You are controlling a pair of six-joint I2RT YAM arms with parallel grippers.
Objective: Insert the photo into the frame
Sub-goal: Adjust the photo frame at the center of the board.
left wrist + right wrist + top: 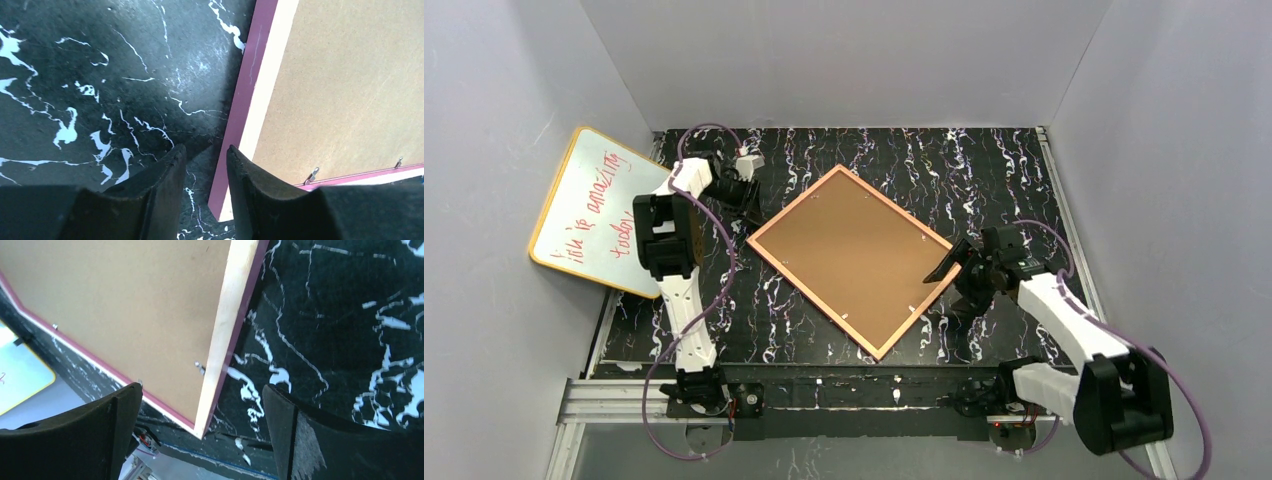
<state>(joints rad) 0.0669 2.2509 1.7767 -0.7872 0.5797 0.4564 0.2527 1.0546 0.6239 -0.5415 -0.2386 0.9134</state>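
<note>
Black marbled table [984,170]; frame [246,100] lies reverse up, cornerwise. Left pincer [205,150], narrowly parted and empty, at its 9 o'clock corner; right pincer [200,389], spread wide, at 3 o'clock.

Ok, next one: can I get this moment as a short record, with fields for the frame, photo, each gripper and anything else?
frame: the frame lies back-up on the table, brown backing board in it
photo: not in view
left gripper: left gripper by the frame's left corner, jaws narrowly apart, nothing between
right gripper: right gripper wide open at the opposite corner
other: whiteboard with red writing at the left wall
</note>
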